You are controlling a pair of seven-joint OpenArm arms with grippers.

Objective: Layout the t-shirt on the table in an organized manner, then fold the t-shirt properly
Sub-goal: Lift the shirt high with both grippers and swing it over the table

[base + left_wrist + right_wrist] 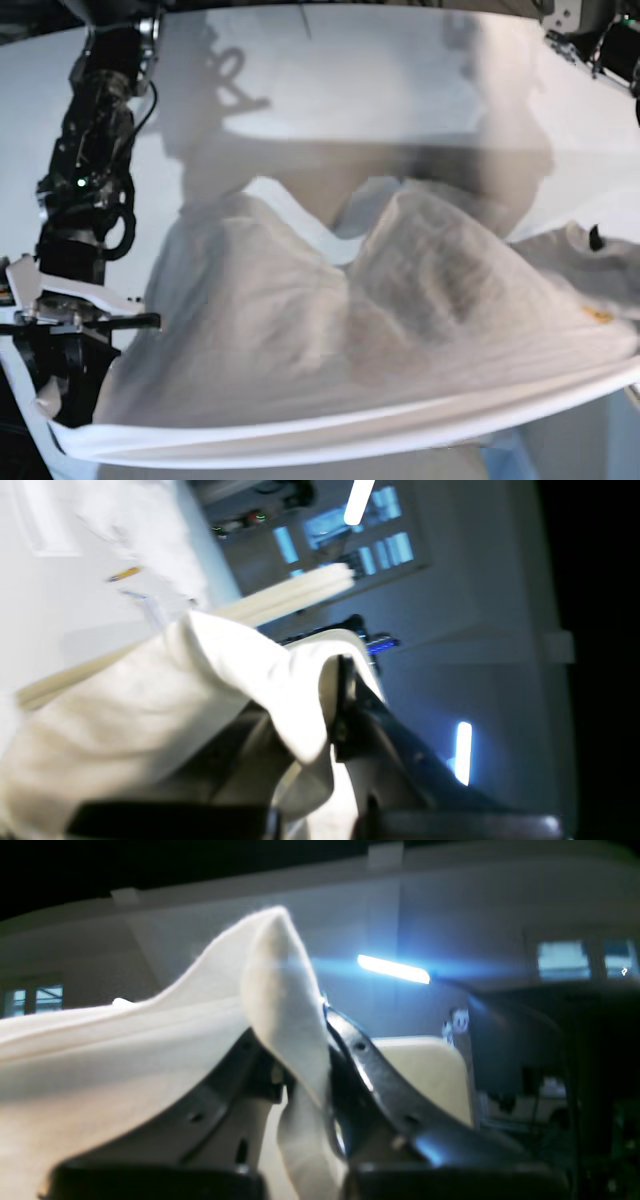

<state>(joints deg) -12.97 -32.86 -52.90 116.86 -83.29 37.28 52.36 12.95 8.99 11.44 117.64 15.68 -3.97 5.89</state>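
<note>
base view shows the t-shirt (330, 330) stretched wide and lifted toward the camera, filling most of the frame as a rumpled white sheet with its hem (330, 425) pulled into a taut band running from lower left to the right edge. the far part of the cloth trails down onto the counter (400, 70), whose bare white surface shows behind it with soft grey shadows. a black tag (596, 238) and a small orange-yellow mark (598, 314) sit on the cloth near the right side. the right arm (85, 150) stands at the left of this view, dark and jointed, and the cloth's lower left corner is pinched in its claw

left wrist view is tilted and blurred. the left claw (325, 730) is pinching a thick fold of the white shirt (165, 710) between its dark fingers (365, 720), with the cloth bunched over one finger and hanging between them. part of the counter (45, 590) lies at upper left with more white cloth on it

right wrist view shows the right claw (312, 1075) pressed together on another fold of the shirt (125, 1050), the cloth rising in a peak above the dark fingers (370, 1080) and stretching away to the left. behind it are a ceiling light (393, 969) and dim windows
</note>
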